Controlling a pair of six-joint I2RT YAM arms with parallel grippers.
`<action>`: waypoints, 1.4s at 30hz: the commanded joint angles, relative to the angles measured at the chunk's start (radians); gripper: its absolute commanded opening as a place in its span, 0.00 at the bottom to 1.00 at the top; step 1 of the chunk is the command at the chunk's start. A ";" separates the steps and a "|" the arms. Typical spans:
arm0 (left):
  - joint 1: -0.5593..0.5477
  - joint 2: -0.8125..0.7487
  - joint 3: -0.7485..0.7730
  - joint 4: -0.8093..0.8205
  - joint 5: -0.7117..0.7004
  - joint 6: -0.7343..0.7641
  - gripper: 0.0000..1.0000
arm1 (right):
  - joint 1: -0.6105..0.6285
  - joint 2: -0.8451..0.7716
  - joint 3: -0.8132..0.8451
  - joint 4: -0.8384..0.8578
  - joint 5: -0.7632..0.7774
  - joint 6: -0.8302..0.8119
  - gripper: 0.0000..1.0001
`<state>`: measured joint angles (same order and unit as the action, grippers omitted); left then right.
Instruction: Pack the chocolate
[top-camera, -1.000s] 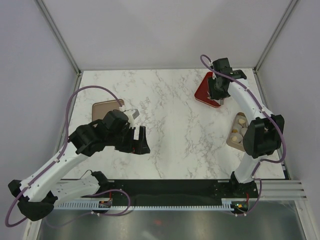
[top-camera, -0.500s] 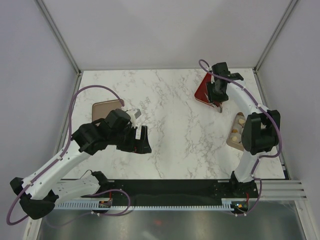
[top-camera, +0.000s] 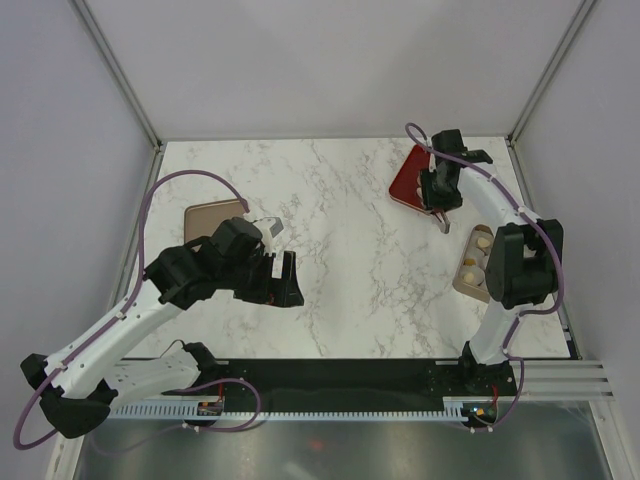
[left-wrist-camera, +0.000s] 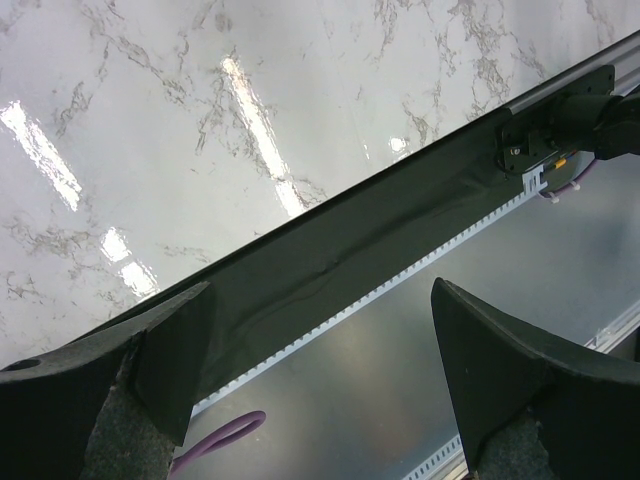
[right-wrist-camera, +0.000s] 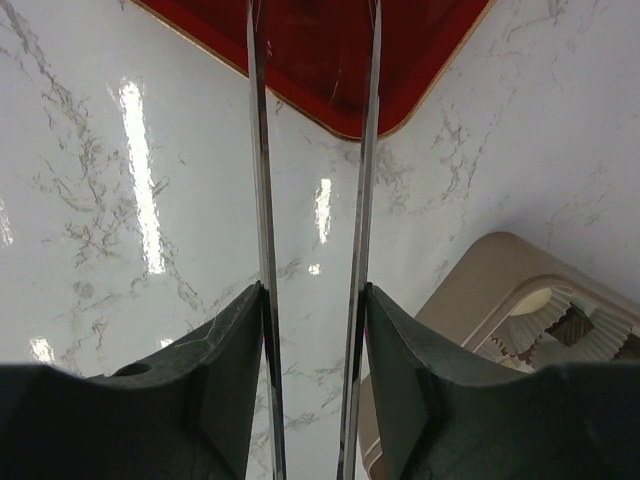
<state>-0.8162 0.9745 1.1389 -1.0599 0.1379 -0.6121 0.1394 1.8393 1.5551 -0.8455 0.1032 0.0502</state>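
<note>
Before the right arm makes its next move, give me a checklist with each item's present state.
1. Left gripper open and empty over the white marble table: ok.
2. Right gripper carrying a chocolate: not ok; only two thin shiny strips run between its fingers.
3. Whether those strips are held or fixed to the fingers: cannot tell.
4. Tan rounded box with paper cups open beside the right gripper: ok; cream-white chocolate lumps lie in it.
5. Red rectangular tray with gold edge ahead of the right gripper, pale round pieces in it: ok.
</note>
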 joint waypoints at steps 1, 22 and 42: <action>-0.008 0.001 0.009 0.031 0.014 0.029 0.96 | 0.003 -0.023 -0.021 0.020 -0.046 0.005 0.51; -0.009 0.027 0.042 0.037 0.020 0.023 0.96 | 0.014 -0.002 0.085 -0.092 0.012 0.074 0.41; -0.008 0.024 0.062 0.043 0.054 0.015 0.96 | 0.016 -0.120 0.145 -0.265 0.202 0.523 0.36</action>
<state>-0.8188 1.0088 1.1641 -1.0412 0.1677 -0.6121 0.1509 1.7897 1.6466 -1.0405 0.2062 0.4423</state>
